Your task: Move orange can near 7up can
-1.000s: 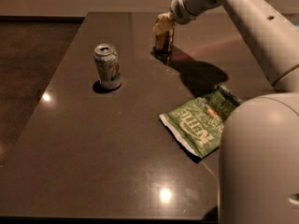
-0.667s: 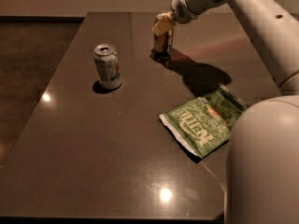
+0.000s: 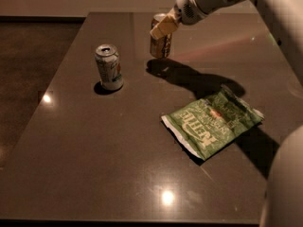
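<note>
Tool (image 3: pixel 164 26) upper centre, clamped on orange can (image 3: pixel 161 46), hiding part of its side; emblem unreadable. 7up can (image 3: pixel 110 69) label illegible. Green bag (image 3: pixel 213 124) reads "KETTLE".

A green snack bag (image 3: pixel 213 124) is lying flat on the dark bench (image 3: pixel 94 164), right of centre, print facing up. Two light spots are reflecting off the surface. The pincer (image 3: pixel 162 27) is gripping the orange can (image 3: pixel 161 47) over the bench's far side.
</note>
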You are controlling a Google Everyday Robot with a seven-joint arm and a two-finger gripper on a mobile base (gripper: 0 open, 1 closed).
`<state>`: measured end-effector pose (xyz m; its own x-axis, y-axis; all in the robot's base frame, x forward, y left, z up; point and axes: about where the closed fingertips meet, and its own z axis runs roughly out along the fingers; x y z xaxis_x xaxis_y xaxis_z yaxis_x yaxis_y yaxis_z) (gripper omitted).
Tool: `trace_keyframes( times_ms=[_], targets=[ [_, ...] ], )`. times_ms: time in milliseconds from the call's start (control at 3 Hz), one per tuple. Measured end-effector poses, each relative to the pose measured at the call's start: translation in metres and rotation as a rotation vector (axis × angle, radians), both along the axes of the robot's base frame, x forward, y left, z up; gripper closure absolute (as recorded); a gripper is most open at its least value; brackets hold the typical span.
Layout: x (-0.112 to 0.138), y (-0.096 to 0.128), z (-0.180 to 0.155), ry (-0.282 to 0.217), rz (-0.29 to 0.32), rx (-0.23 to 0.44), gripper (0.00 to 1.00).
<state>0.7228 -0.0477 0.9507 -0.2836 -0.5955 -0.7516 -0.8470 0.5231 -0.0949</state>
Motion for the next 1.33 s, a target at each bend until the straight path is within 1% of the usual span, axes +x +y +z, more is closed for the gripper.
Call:
trace_keyframes(
  times_ms=[333,667,1000,1333],
  targets=[
    [-0.04,0.02,0.008,-0.003,0.119,0.022,1.0],
    [-0.072,0.036,0.009,-0.013,0.21,0.023,1.0],
    [-0.098,0.054,0.004,-0.029,0.294,0.001,1.0],
    [-0.116,0.07,-0.004,-0.038,0.349,-0.028,1.0]
  ],
)
